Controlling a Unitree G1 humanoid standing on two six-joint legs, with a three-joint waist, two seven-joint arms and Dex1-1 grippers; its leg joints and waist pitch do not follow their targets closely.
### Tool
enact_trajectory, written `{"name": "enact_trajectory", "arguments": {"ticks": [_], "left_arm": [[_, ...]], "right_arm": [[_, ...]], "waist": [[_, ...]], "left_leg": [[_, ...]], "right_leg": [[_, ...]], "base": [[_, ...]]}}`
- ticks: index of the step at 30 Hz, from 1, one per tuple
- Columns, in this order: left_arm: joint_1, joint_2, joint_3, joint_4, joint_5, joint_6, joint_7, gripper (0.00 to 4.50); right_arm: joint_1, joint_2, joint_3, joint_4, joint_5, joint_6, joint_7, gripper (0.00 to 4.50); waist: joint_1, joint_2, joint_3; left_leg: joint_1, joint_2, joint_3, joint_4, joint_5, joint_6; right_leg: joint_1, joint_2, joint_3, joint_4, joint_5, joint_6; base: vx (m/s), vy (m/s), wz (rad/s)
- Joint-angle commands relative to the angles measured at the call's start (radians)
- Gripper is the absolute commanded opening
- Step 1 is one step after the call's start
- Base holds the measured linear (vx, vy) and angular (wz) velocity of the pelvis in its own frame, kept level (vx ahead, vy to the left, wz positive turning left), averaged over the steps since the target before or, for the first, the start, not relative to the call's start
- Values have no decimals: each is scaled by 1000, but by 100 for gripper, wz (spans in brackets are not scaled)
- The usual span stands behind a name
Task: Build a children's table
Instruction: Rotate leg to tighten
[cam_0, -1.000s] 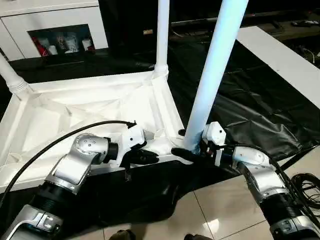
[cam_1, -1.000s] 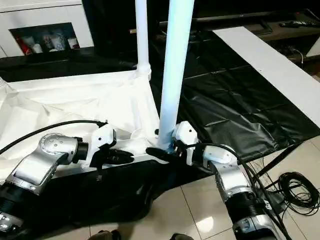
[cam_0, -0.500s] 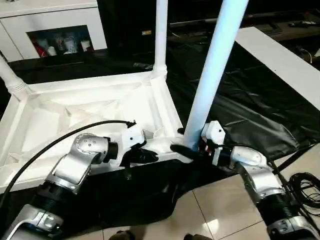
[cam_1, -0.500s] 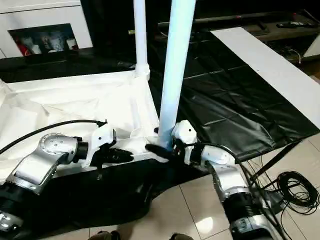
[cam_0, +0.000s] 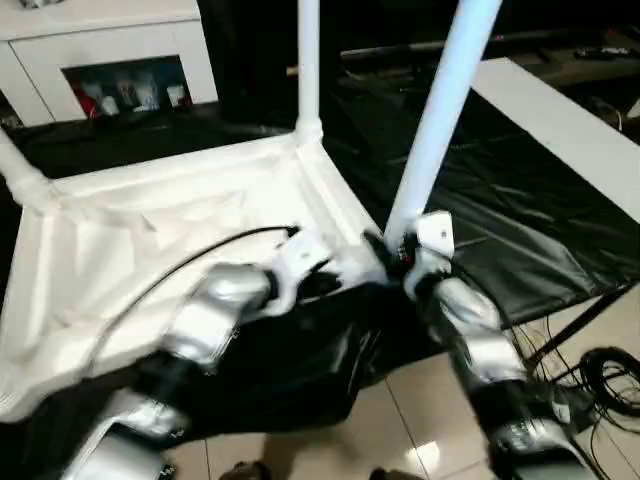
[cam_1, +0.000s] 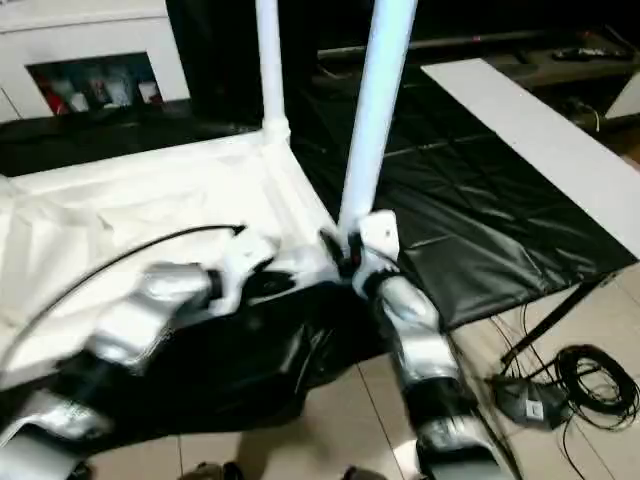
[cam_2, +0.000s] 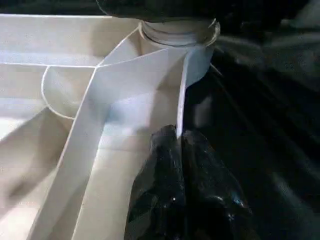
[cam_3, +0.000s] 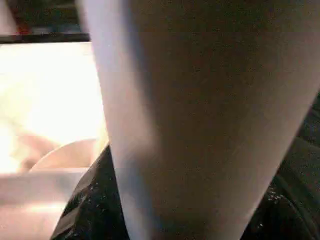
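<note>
Lying upside down on the black-sheeted desk (cam_0: 500, 190), the top (cam_0: 150, 250) shows its ribbed underside, which is what lets the legs go in from above. One leg (cam_0: 307, 60) stands in the far corner socket, and another (cam_0: 15, 165) shows at the far left corner. The near-right leg (cam_0: 440, 110) leans a little to the right, its foot at the near corner socket (cam_2: 177, 32). The right gripper (cam_0: 392, 250) sits at that foot, its fingers on either side of the tube, probably to steady or twist it home; whether they actually clamp it I cannot tell. The left gripper (cam_2: 177, 150) has its fingers (cam_2: 200, 170) together, pinched on the thin side wall just beside the same socket, seemingly to keep the top from sliding while the leg is worked.

Against a second ago, both forearms have swung inward and forward, so the grippers now crowd the corner. The leg leans further right at its upper end than before, and the whole picture has shifted.
</note>
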Motion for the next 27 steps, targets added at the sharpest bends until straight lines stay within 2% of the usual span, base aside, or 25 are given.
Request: {"name": "enact_trajectory", "arguments": {"ticks": [1,5,6,7,8,9,11,13,14,15,16,17,18,20,23,24,25,26,27], "left_arm": [[-14,-46,29,101,38,8,215,0],[-31,-44,15,128,62,-42,213,0],[-33,-39,14,131,64,-56,207,0],[-34,-34,14,131,65,-58,203,0],[-37,-29,15,139,67,-68,200,0],[-41,-22,17,150,70,-88,194,0],[-42,-20,18,156,72,-99,186,0],[-42,-16,18,163,73,-121,173,0],[-42,-16,18,164,73,-122,172,0],[-43,-13,16,169,72,-135,165,0],[-45,-9,16,175,72,-150,158,0],[-46,-8,16,178,72,-154,157,0],[-49,-4,16,185,72,-172,154,0],[-53,-3,16,195,71,-189,154,0],[-66,1,23,222,77,-240,155,0],[-72,6,26,231,83,-273,170,0],[-74,7,27,233,84,-284,175,0],[-77,8,33,237,85,-293,187,44],[-78,4,53,228,60,-291,174,44]], "right_arm": [[20,85,50,77,-2,43,-25,200],[12,94,94,63,-42,-8,34,200],[15,98,91,53,-34,-20,47,253],[16,101,86,47,-27,-23,54,253],[15,101,86,43,-23,-29,58,266],[12,100,84,43,-18,-32,60,275],[9,100,80,45,-14,-39,61,287],[4,93,75,46,-28,-62,47,315],[3,93,75,46,-28,-62,47,315],[4,86,78,40,-39,-87,46,315],[9,76,81,23,-42,-108,60,315],[12,73,81,17,-40,-110,67,315],[23,63,80,-3,-42,-115,72,315],[31,57,78,-15,-46,-120,73,315],[87,32,66,-84,-44,-117,80,315],[129,17,67,-135,-34,-112,95,315],[140,13,68,-149,-31,-110,100,315],[152,8,69,-163,-29,-111,103,317],[168,2,69,-185,-30,-110,102,317]], "waist": [[-7,-7,-35],[-6,-7,-35],[-5,-7,-36],[-5,-7,-37],[-6,-3,-35],[-9,-4,-36],[-21,-5,-37],[-28,-2,-39],[-34,-5,-43],[-34,-5,-43],[-32,-6,-47],[-26,-4,-46],[-25,-4,-44],[-18,-5,-45],[-7,-5,-45],[-6,-10,-48],[1,-7,-49],[-1,-8,-49],[-1,-8,-49]], "left_leg": [[32,40,-31,-82,-453,-22],[31,39,-34,-84,-476,-13],[32,39,-34,-84,-474,-10],[29,39,-32,-85,-461,-6],[22,38,-33,-87,-457,-1],[17,38,-35,-89,-452,-1],[-4,37,-44,-95,-425,-5],[2,37,-44,-92,-433,-6],[-1,37,-42,-89,-413,1],[-1,37,-42,-89,-413,1],[1,38,-35,-83,-365,21],[11,41,-26,-78,-349,38],[13,41,-23,-77,-347,46],[11,42,-20,-75,-322,60],[9,41,-18,-72,-285,69],[8,40,-17,-71,-277,70],[10,42,-17,-70,-263,74],[4,41,-19,-71,-249,75],[4,41,-19,-71,-249,75]], "right_leg": [[-2,-45,32,-98,-514,-101],[-5,-48,32,-106,-543,-72],[-6,-48,33,-106,-537,-72],[-4,-47,33,-104,-517,-78],[-1,-47,32,-102,-508,-78],[4,-47,30,-100,-504,-77],[20,-50,23,-93,-493,-75],[15,-48,23,-93,-466,-90],[17,-49,25,-90,-424,-109],[17,-49,25,-90,-424,-109],[16,-46,27,-84,-337,-143],[7,-45,32,-85,-298,-168],[6,-45,33,-85,-293,-177],[10,-44,34,-83,-289,-185],[13,-43,35,-80,-267,-174],[16,-42,35,-78,-260,-172],[15,-43,35,-76,-244,-171],[21,-42,33,-73,-228,-173],[21,-42,33,-73,-228,-173]], "base": [[0,0,0],[0,0,0],[0,0,0],[0,0,0],[0,0,0],[0,0,0],[-6,5,-20],[-3,3,-10],[0,0,0],[0,0,0],[0,0,0],[0,0,0],[0,0,0],[0,0,0],[0,0,0],[0,0,0],[0,0,0],[0,0,0],[0,0,0]]}}
